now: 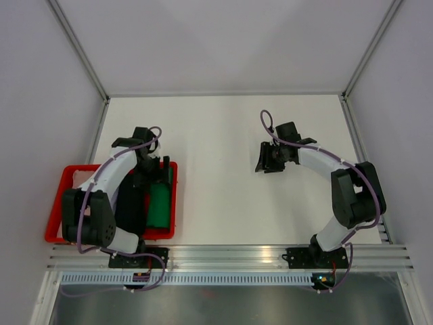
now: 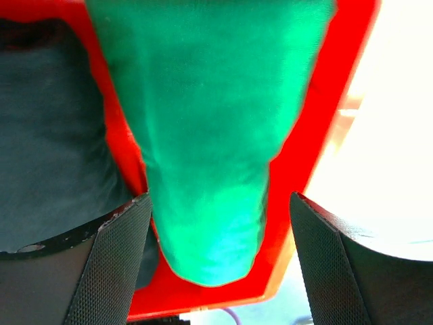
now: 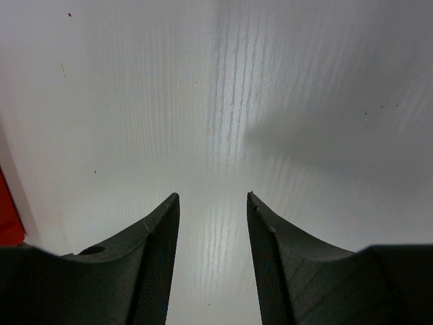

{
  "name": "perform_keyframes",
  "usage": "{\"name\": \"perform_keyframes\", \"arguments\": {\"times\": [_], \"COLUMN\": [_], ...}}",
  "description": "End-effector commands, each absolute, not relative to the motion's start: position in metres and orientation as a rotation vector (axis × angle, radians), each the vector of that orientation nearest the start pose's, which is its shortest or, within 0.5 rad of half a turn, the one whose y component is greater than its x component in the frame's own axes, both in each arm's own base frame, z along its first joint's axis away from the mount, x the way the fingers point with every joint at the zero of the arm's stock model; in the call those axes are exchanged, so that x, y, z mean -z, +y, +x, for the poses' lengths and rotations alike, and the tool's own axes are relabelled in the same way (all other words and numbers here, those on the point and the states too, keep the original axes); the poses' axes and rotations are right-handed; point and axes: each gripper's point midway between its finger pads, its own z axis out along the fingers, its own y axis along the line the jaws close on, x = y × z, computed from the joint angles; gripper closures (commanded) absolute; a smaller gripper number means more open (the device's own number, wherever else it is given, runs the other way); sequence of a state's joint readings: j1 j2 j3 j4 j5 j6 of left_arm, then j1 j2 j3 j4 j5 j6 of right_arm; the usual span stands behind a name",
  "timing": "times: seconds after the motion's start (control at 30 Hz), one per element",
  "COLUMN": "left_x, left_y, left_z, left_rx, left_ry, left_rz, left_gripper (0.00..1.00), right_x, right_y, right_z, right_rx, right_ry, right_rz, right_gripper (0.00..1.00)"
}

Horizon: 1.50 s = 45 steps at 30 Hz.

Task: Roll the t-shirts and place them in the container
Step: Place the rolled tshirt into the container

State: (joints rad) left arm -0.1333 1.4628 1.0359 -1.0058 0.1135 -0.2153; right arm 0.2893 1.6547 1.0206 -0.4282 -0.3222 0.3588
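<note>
- We see the green t-shirt (image 1: 160,206) as a bright, smooth roll. It lies lengthwise along the right edge of the red tray (image 1: 55,215), with one rounded end just short of the tray's far right corner.
- We see the black t-shirt (image 1: 132,211) just beside it on the left in the same tray — a dark, soft bundle toward the middle, its folds too dim to make out.

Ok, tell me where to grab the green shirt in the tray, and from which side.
Probably take the green shirt across its narrow rounded end, coming straight down. It lies as a long bundle between the tray wall and the black shirt, so only the top is free; the open left claw straddles that end.
</note>
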Motion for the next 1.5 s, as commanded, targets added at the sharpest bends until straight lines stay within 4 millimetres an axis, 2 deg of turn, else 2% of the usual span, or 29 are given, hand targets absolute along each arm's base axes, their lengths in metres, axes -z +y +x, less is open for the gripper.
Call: {"name": "perform_keyframes", "arguments": {"times": [0.0, 0.1, 0.2, 0.23, 0.3, 0.37, 0.4, 0.47, 0.5, 0.53, 0.57, 0.6, 0.63, 0.67, 0.7, 0.73, 0.8, 0.83, 0.9, 0.97, 1.0, 1.07, 1.1, 1.13, 1.2, 1.23, 1.33, 1.47], "left_x": [-0.11, -0.123, -0.145, -0.152, -0.178, -0.197, -0.206, -0.226, -0.232, -0.247, -0.245, -0.25, -0.258, -0.253, -0.26, -0.259, -0.258, -0.255, -0.246, -0.24, -0.233, -0.229, -0.23, -0.226, -0.228, -0.232, -0.225, -0.22], "left_y": [-0.06, -0.059, -0.049, -0.046, -0.041, -0.026, -0.013, 0.002, 0.01, 0.02, 0.028, 0.039, 0.058, 0.063, 0.081, 0.101, 0.115, 0.13, 0.145, 0.15, 0.155, 0.164, 0.179, 0.185, 0.2, 0.201, 0.202, 0.191], "left_z": [0.24, 0.251, 0.268, 0.276, 0.306, 0.326, 0.336, 0.354, 0.359, 0.367, 0.373, 0.377, 0.382, 0.387, 0.387, 0.384, 0.384, 0.38, 0.374, 0.37, 0.364, 0.356, 0.347, 0.34, 0.329, 0.325, 0.319, 0.315], "left_rx": [0.2, 0.195, 0.108, 0.086, 0.044, -0.077, -0.171, -0.267, -0.316, -0.362, -0.396, -0.444, -0.477, -0.479, -0.479, -0.477, -0.457, -0.471, -0.498, -0.491, -0.479, -0.471, -0.486, -0.498, -0.61, -0.633, -0.627, -0.564], "left_ry": [2.938, 2.897, 2.825, 2.792, 2.645, 2.545, 2.501, 2.45, 2.438, 2.404, 2.413, 2.405, 2.393, 2.414, 2.407, 2.414, 2.419, 2.431, 2.458, 2.476, 2.495, 2.506, 2.503, 2.514, 2.504, 2.492, 2.502, 2.509], "left_rz": [-0.129, -0.126, -0.084, -0.072, -0.004, 0.058, 0.054, 0.139, 0.157, 0.176, 0.177, 0.161, 0.098, 0.072, -0.007, -0.074, -0.108, -0.125, -0.172, -0.188, -0.208, -0.238, -0.295, -0.325, -0.357, -0.346, -0.368, -0.35], "left_gripper": [0.13, 0.11, 0.1, 0.1, 0.1, 0.1, 0.08, 0.07, 0.05, 0.02, 0.01, 0.0, 0.0, 0.0, 0.0, 0.0, 0.0, 0.0, 0.0, 0.0, 0.0, 0.0, 0.0, 0.0, 0.0, 0.0, 0.0, 0.0], "right_x": [-0.07, -0.077, -0.091, -0.099, -0.107, -0.118, -0.13, -0.126, -0.138, -0.133, -0.133, -0.142, -0.141, -0.142, -0.149, -0.15, -0.157, -0.16, -0.17, -0.18, -0.192, -0.202, -0.209, -0.213, -0.222, -0.224, -0.231, -0.233], "right_y": [0.174, 0.175, 0.175, 0.174, 0.173, 0.172, 0.174, 0.167, 0.165, 0.155, 0.144, 0.137, 0.119, 0.102, 0.087, 0.06, 0.024, -0.007, -0.04, -0.058, -0.071, -0.079, -0.081, -0.084, -0.085, -0.087, -0.088, -0.084], "right_z": [0.339, 0.344, 0.356, 0.365, 0.377, 0.394, 0.406, 0.419, 0.431, 0.44, 0.445, 0.457, 0.465, 0.473, 0.481, 0.487, 0.493, 0.495, 0.494, 0.493, 0.49, 0.489, 0.488, 0.489, 0.489, 0.488, 0.491, 0.494], "right_rx": [-0.665, -0.663, -0.637, -0.619, -0.594, -0.571, -0.573, -0.557, -0.553, -0.526, -0.481, -0.469, -0.437, -0.379, -0.337, -0.284, -0.195, -0.155, -0.101, -0.051, 0.014, 0.072, 0.091, 0.105, 0.117, 0.129, 0.125, 0.102], "right_ry": [2.633, 2.615, 2.567, 2.541, 2.508, 2.477, 2.447, 2.467, 2.44, 2.453, 2.459, 2.433, 2.425, 2.404, 2.373, 2.351, 2.309, 2.279, 2.233, 2.196, 2.16, 2.131, 2.113, 2.1, 2.084, 2.078, 2.043, 2.036], "right_rz": [-0.05, -0.073, -0.101, -0.109, -0.104, -0.061, -0.05, 0.0, 0.019, 0.062, 0.106, 0.137, 0.192, 0.246, 0.306, 0.38, 0.473, 0.55, 0.614, 0.631, 0.64, 0.598, 0.589, 0.579, 0.551, 0.555, 0.555, 0.527], "right_gripper": [0.49, 0.49, 0.49, 0.49, 0.48, 0.47, 0.47, 0.47, 0.47, 0.47, 0.46, 0.46, 0.46, 0.46, 0.46, 0.45, 0.45, 0.45, 0.45, 0.45, 0.45, 0.45, 0.45, 0.45, 0.45, 0.45, 0.44, 0.45]}}
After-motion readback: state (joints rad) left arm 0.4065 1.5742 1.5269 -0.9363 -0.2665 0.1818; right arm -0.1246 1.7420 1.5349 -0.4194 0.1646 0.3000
